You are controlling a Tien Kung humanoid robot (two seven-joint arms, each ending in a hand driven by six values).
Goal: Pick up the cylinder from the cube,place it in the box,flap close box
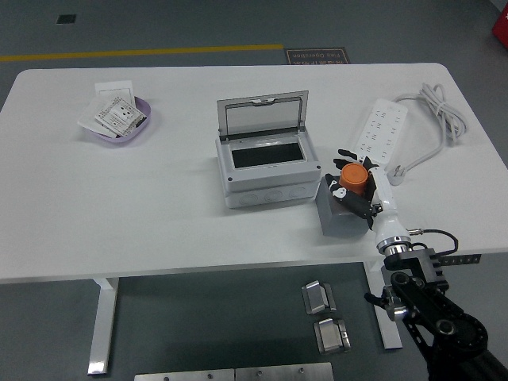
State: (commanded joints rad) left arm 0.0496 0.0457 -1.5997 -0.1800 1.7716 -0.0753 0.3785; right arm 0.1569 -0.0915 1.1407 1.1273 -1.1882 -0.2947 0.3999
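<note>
An orange cylinder [354, 178] stands on a grey cube [340, 214] near the table's front edge, right of center. My right hand [349, 181] comes in from the lower right and its dark fingers are curled around the cylinder, which is still on the cube. A white box [265, 168] with its clear lid flap [263, 116] standing open sits just left of the cube, its inside dark. The left arm is out of view.
A white power strip [380, 132] with a coiled cord [440, 119] lies at the right rear. A purple bowl [119, 119] with paper packets sits at the left rear. The white table [119, 214] is bare at front left.
</note>
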